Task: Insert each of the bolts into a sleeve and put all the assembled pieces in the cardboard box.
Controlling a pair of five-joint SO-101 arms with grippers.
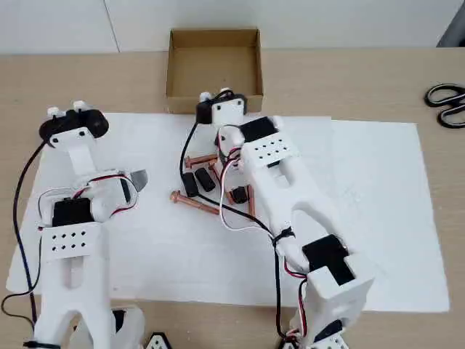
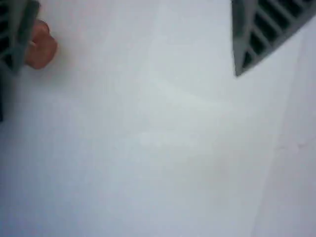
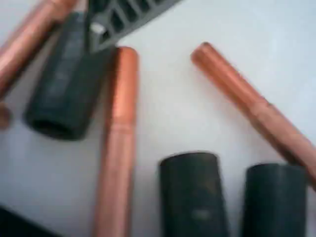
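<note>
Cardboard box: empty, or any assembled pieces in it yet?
Empty where visible: the cardboard box floor is bare in the high view, with the right arm hiding its near edge. Bolts and sleeves lie loose on the white sheet.

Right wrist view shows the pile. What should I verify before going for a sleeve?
1. Box open and empty: ok.
2. Three bolts and three sleeves in sight, none joined: ok.
3. Two sleeves lie side by side with a gap between them: ok.
4. Third sleeve clear to grasp: not ok, a bolt lies close alongside.
5. Left tool open: ok.
6. Left tool empty: cannot tell, a copper end sits by one finger.
</note>
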